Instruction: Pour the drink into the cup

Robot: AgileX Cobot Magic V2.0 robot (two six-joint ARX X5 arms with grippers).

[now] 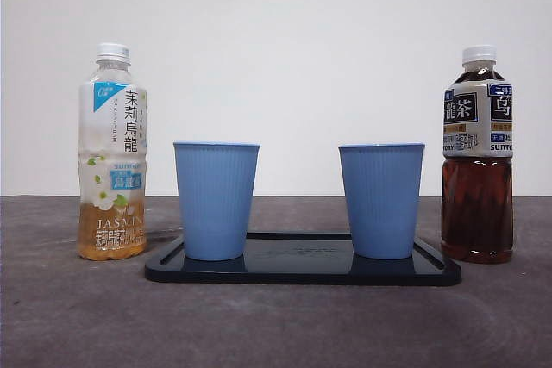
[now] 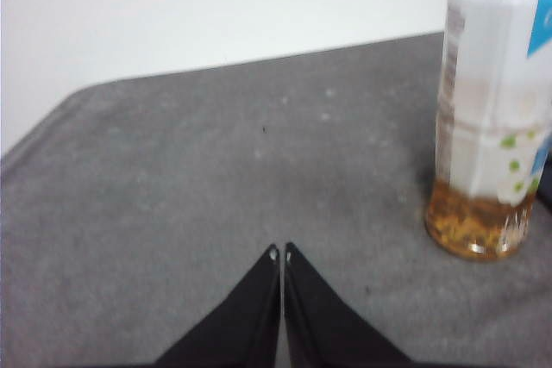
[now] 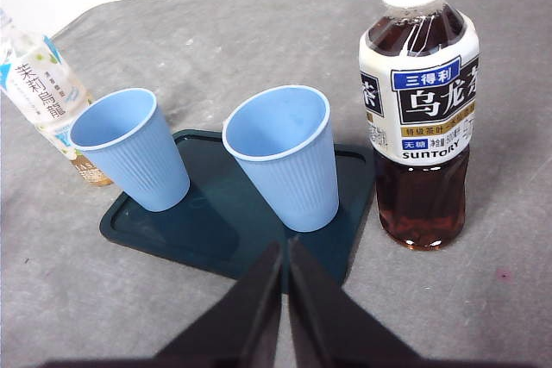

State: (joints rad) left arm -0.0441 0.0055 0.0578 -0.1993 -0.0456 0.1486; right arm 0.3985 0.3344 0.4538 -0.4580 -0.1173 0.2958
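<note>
On the grey table (image 1: 276,325), itemised:

1. Dark tray (image 1: 302,269), carrying two blue ribbed cups, both upright and apparently empty: one cup (image 3: 129,161) on the jasmine side, the other cup (image 3: 285,157) just ahead of the right gripper's tips.
2. Jasmine oolong bottle (image 1: 112,152), white cap on, a shallow layer of pale tea at the bottom; it stands off the tray, ahead of the left gripper (image 2: 280,252) and off to one side of its tips.
3. Suntory oolong tea bottle (image 3: 420,109), cap on, dark tea nearly to the shoulder; beside the tray, ahead of the right gripper (image 3: 282,247) and to one side of its jaws.
4. Both grippers: jaws pressed together on nothing, clear of every item.

Handling note, as judgement: nothing is grasped yet, so the step in hand is approach. Jaws must spread wider than a bottle before closing in; grip mid-body on the label, level, without nudging the neighbouring cup. Caps appear fitted, so pouring likely needs them off first. The dark bottle is heavy with liquid; hold firmly.
</note>
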